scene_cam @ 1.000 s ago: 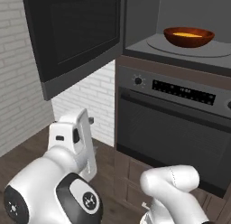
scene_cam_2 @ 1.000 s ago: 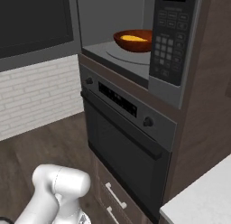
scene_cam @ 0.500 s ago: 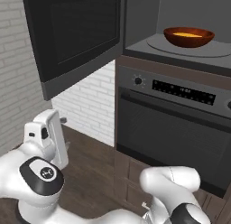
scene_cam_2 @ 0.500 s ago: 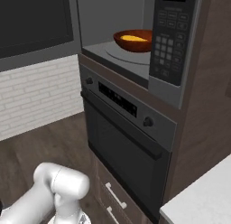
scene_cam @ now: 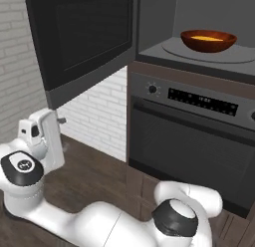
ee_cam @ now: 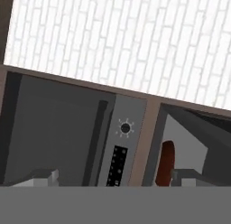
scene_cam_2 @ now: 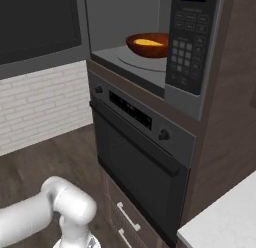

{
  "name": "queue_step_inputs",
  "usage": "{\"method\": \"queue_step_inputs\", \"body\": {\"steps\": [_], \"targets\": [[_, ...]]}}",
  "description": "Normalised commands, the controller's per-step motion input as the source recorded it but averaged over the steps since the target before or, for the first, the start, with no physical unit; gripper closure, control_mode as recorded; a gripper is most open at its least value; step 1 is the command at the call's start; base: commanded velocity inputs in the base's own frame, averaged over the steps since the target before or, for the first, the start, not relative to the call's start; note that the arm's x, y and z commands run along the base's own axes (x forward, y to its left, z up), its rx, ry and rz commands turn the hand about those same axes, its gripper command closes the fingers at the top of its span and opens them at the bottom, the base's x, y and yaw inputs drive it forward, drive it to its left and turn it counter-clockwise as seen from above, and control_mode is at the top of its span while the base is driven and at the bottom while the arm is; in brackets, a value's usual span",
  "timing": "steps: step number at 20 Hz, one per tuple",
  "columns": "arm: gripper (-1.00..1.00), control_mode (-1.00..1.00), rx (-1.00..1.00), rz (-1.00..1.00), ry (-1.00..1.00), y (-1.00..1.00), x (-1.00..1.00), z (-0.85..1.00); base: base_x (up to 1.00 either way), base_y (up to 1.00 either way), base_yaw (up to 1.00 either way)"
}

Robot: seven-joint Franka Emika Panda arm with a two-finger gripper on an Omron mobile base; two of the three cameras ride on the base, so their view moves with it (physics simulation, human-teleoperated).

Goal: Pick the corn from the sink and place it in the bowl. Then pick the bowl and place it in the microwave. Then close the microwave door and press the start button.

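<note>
Inside the microwave point(scene_cam_2: 150, 57) the bowl point(scene_cam_2: 148, 45) already sits on the round turntable plate point(scene_cam: 214, 51) with the corn point(scene_cam_2: 149, 42) lying in it, so by our read what's left is the microwave door point(scene_cam: 82, 39) and the start button.

That door hangs wide open to the left of the cavity, a big flat black panel with a grey edge. We figure it handles as stiff and fairly light on its hinge, nothing fragile, but smooth and glossy, so pinching it is probably pointless. Better bet is a flat push on the outer face near the free edge, far from the hinge, so it swings easily.

The hand point(scene_cam: 46, 136) is down low at the left, below the door, in front of the white brick wall point(scene_cam: 99, 114). From its own camera we look sideways at the oven point(ee_cam: 54, 137) with its knob point(ee_cam: 125, 128). The jaws look spread, pinching nothing.

The keypad point(scene_cam_2: 182, 47) sits right of the cavity.
</note>
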Motion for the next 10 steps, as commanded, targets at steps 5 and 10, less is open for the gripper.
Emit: {"method": "queue_step_inputs", "body": {"steps": [5,10], "targets": [[-1.00,-1.00,-0.13,-0.13,-0.02,0.17,0.59,0.01,0.00,0.00,0.00],[-1.00,-1.00,-0.25,0.00,0.00,0.02,0.62,0.02,0.00,0.00,0.00]]}}
